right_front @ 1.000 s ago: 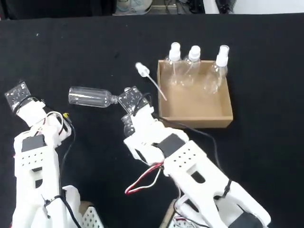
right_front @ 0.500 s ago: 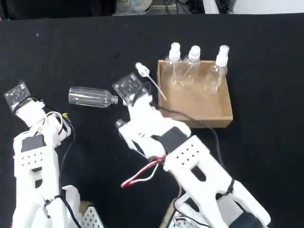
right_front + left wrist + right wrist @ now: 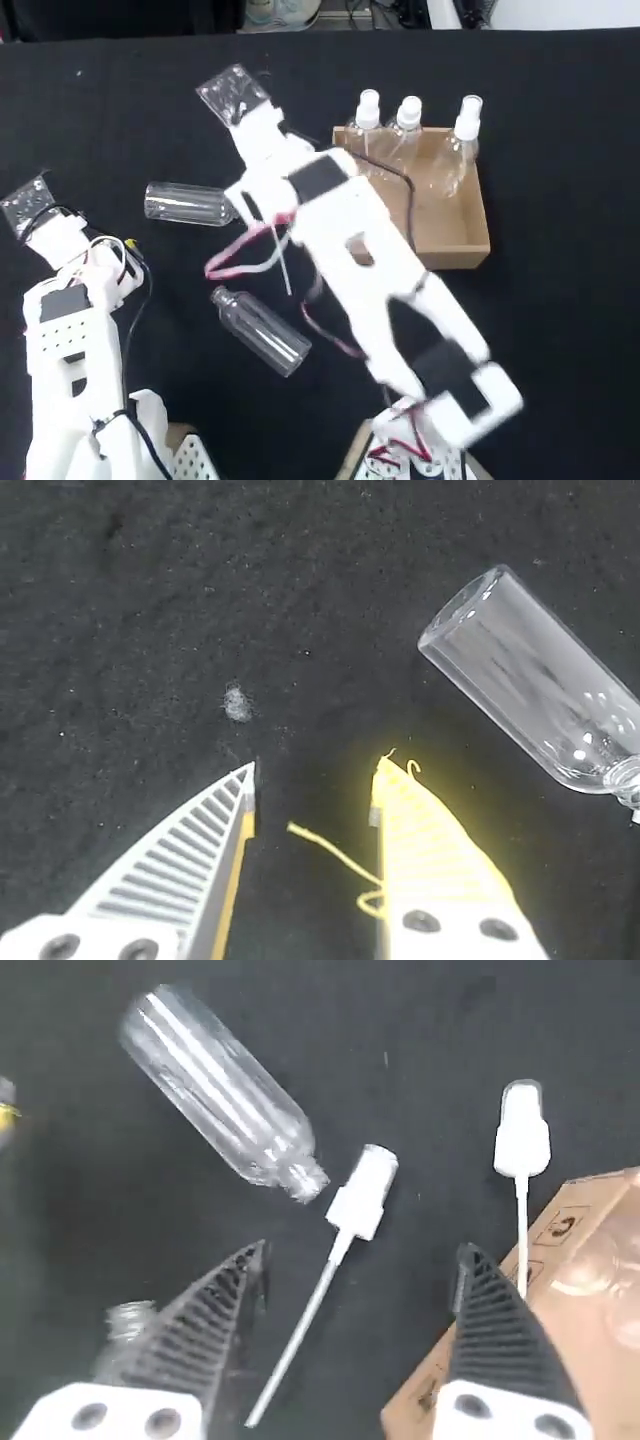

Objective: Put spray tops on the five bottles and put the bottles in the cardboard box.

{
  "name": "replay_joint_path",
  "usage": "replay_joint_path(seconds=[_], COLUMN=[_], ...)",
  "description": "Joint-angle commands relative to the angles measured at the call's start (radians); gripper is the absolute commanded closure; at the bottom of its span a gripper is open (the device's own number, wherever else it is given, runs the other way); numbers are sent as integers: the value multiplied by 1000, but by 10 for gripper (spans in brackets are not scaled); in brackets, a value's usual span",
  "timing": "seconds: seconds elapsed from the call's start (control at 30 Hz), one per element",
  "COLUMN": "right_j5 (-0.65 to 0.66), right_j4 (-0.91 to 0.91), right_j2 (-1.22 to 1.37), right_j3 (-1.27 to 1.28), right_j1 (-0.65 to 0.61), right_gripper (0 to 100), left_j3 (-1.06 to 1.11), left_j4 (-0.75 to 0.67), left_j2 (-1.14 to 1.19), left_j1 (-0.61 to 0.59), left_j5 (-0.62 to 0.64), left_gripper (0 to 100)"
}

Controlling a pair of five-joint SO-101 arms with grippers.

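- Nearest us, an uncapped bottle [image 3: 260, 330] lies on its side on the bench [image 3: 120, 100], close beside the right arm, with its neck toward the left arm's side.
- The left end effector [image 3: 316, 770] is released, its fingers spread over bare bench. The base of the other bottle [image 3: 530, 700] lies off to one side of it, not between the fingers.
- The right end effector [image 3: 360, 1252] is released too, spread wide and holding nothing, above a loose spray top [image 3: 362, 1198].
- That top's head sits just beside the other bottle's open neck, apart from it. Its tube runs back between the two fingers, so we judge a closing grip would cross its long axis. The right arm is clearly the nearer one.
- A second spray top [image 3: 522, 1140] lies farther out, its tube reaching the cardboard box [image 3: 420, 255].
- The right wrist view gives us both loose tops; in the high view the right arm lies across that spot.
- Farthest, three capped bottles [image 3: 405, 140] stand in the box along its far wall.
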Motion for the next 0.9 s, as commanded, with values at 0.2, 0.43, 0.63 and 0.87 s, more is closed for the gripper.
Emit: replay_joint_path(seconds=[0.2, 0.43, 0.63, 0.87], right_j5=[178, 287, 307, 321], right_j4=[-109, -190, -222, -215], right_j2=[179, 272, 328, 343], right_j3=[-127, -127, -128, -127], right_j1=[114, 150, 155, 169], right_gripper=[761, 761, 761, 761], left_j3=[-38, -38, -38, -36], left_j4=[-9, -9, -9, -9], left_j2=[-20, -20, -20, -20], left_j1=[-7, -2, -4, -2], left_j5=[8, 8, 8, 8], left_gripper=[812, 812, 812, 812])
